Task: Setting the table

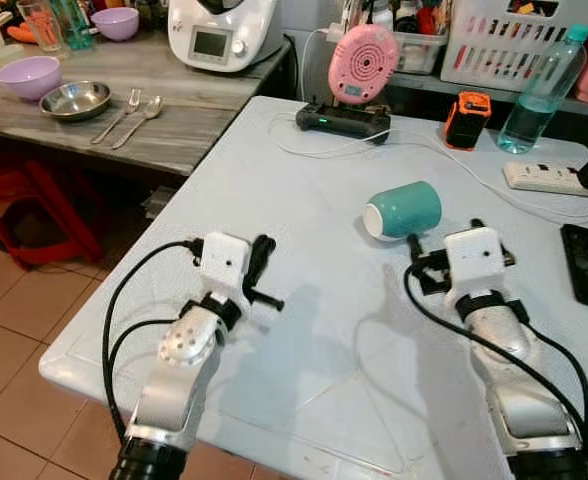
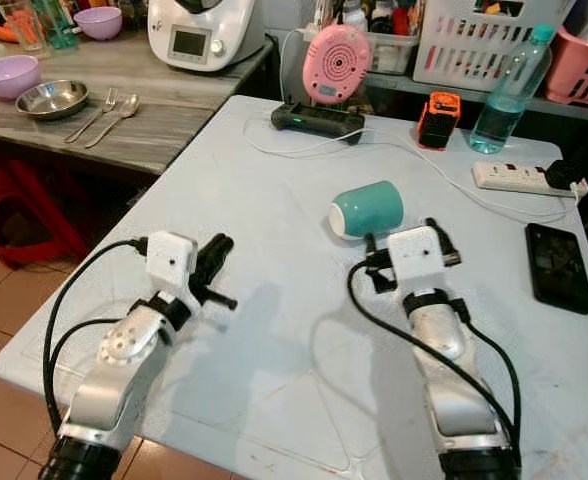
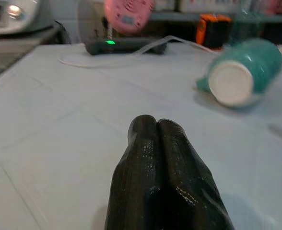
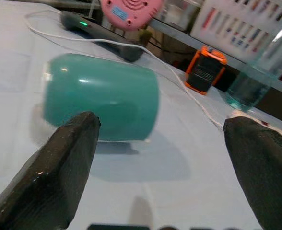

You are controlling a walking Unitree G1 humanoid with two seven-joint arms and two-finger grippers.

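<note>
- Teal cup [image 1: 404, 209]: lying on its side on the pale surface [image 1: 304, 300], white base turned toward the robot's left, body pointing right; nothing touches it.
- Right claw [image 4: 162, 158]: fingers spread wide, low over the surface just short of the cup; the cup sits ahead of the gap, nearer one finger than the other, no contact.
- Left claw [image 3: 155, 139]: fingers pressed together, holding nothing, hovering above the surface well left of the cup.
- Step in hand, as judged: approach to grasp the fallen cup, so it can be stood up as part of the setting.
- Next move calls for: right claw to advance and shift sideways until the fingers straddle the round body, then close; a rounded cup on its side may roll off if nudged.
- Farther off: pink fan [image 1: 362, 62] on a black base, orange device [image 1: 466, 118], water bottle [image 1: 540, 90], power strip [image 1: 549, 178].
- Side counter: steel bowl [image 1: 74, 99], fork [image 1: 120, 113], spoon [image 1: 140, 118], lilac bowl [image 1: 28, 75], likely the remaining settings.
</note>
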